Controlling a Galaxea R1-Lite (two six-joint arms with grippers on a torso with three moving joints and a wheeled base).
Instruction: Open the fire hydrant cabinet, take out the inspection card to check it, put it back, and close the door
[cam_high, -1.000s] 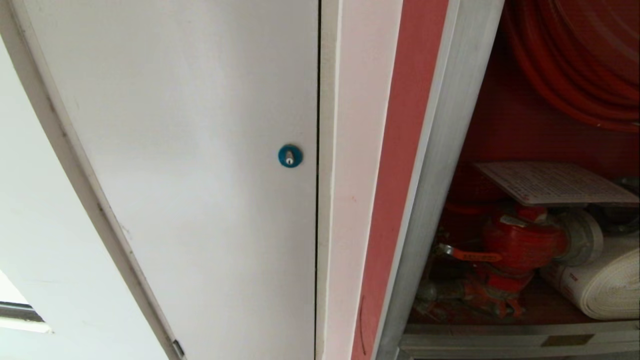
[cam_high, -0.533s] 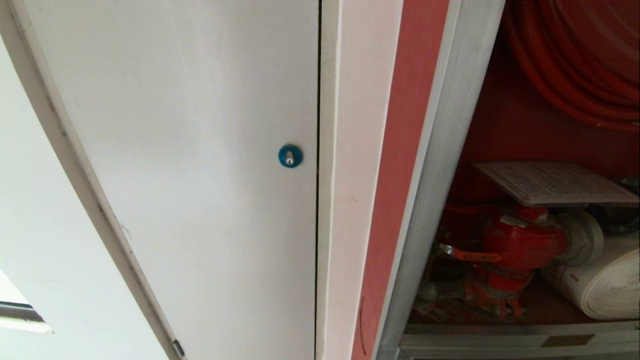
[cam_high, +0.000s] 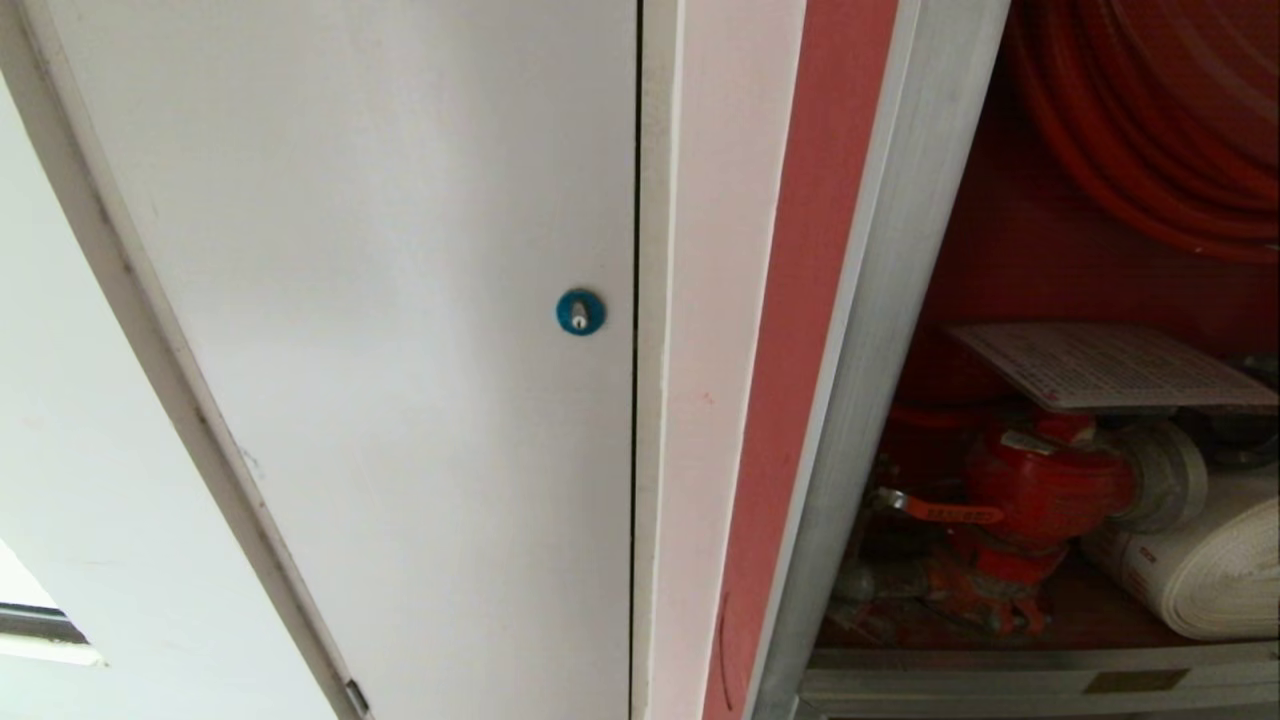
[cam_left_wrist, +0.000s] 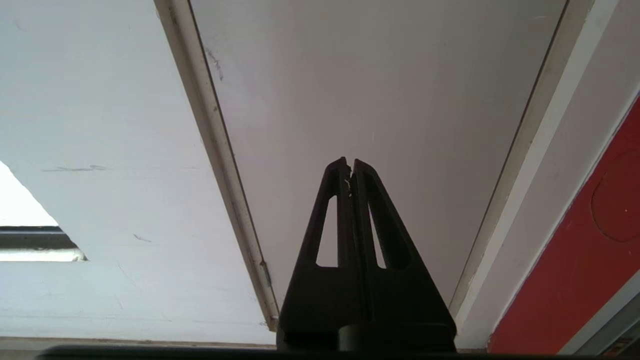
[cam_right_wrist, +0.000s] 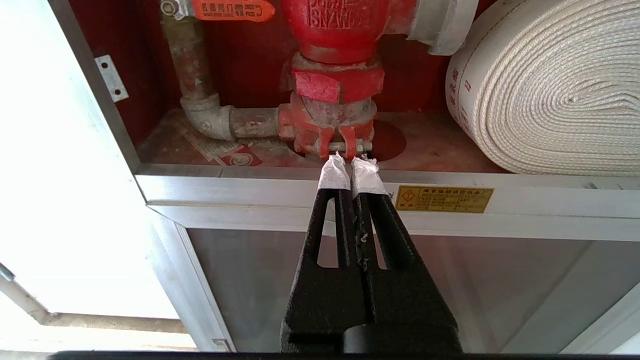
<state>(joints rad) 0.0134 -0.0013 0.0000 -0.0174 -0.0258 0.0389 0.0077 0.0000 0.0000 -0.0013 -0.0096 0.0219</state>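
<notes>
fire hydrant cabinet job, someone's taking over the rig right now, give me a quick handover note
Left gripper: shut, empty, facing the plain white door.
Right gripper: shut, empty, pointing at the red valve inside the fire hydrant cabinet.
Cabinet stands open; its door is out of view.
Inspection card lies flat above the valve, beside the white rolled hose.
Done: opening. Whether the card was already checked is unclear.
Left: at least closing the door.

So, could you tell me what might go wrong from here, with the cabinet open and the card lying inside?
1. The card lies flat on top of the red valve; even with its front and left edges sticking out, a grab could push it off behind the rolled hose.
2. The right tool, shut, points at the valve base; it would probably have to rise past the valve, and could bump it.
</notes>
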